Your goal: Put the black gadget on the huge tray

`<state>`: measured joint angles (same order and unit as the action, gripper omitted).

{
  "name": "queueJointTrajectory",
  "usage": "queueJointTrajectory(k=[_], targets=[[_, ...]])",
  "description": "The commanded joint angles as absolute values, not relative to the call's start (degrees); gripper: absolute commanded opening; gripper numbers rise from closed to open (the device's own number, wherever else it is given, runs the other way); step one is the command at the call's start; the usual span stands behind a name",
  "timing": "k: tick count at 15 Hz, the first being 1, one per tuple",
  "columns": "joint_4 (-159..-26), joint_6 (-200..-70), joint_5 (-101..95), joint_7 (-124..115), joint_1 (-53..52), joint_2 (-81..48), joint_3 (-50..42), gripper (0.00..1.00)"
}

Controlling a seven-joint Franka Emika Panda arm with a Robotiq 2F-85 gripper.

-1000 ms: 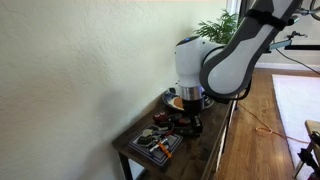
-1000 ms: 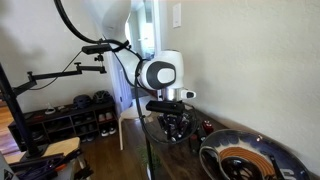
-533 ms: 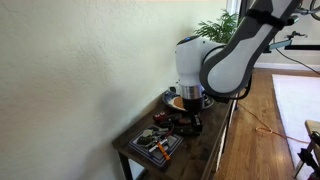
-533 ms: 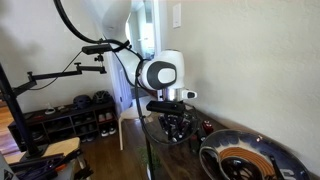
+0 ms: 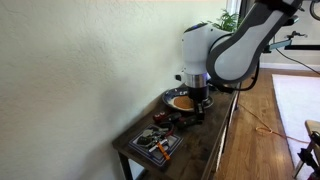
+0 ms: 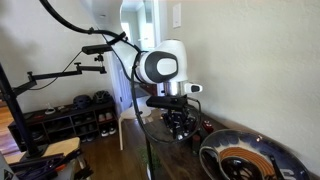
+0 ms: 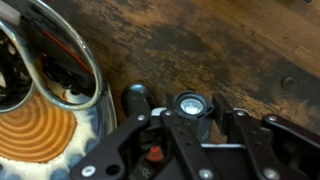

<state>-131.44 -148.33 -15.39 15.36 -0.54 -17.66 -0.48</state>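
Observation:
The black gadget, a small dark device with a round glass lens, sits between my gripper's fingers in the wrist view. The gripper is shut on it and holds it above the wooden table, just beside the huge tray's patterned rim. The tray's orange-brown centre fills the lower left of the wrist view. In both exterior views the gripper hangs next to the huge tray. The gadget is too small to make out there.
A flat rectangular tray of colourful items lies at the near end of the narrow wooden table. Small reddish items lie between it and the round tray. The wall runs along one side. A plant stands behind.
The arm has risen and shifted along the table toward the round tray, with the black gadget between its fingers.

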Motion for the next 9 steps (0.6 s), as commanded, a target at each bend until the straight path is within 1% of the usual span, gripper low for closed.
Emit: queueJointTrajectory(k=[1,9], targets=[[-134.9,-149.3,-16.9,12.8,-0.8,-14.0,-1.3,0.16],[-133.1,-147.7,-14.9,15.0,-1.1,-20.0,1.8,0.16]])
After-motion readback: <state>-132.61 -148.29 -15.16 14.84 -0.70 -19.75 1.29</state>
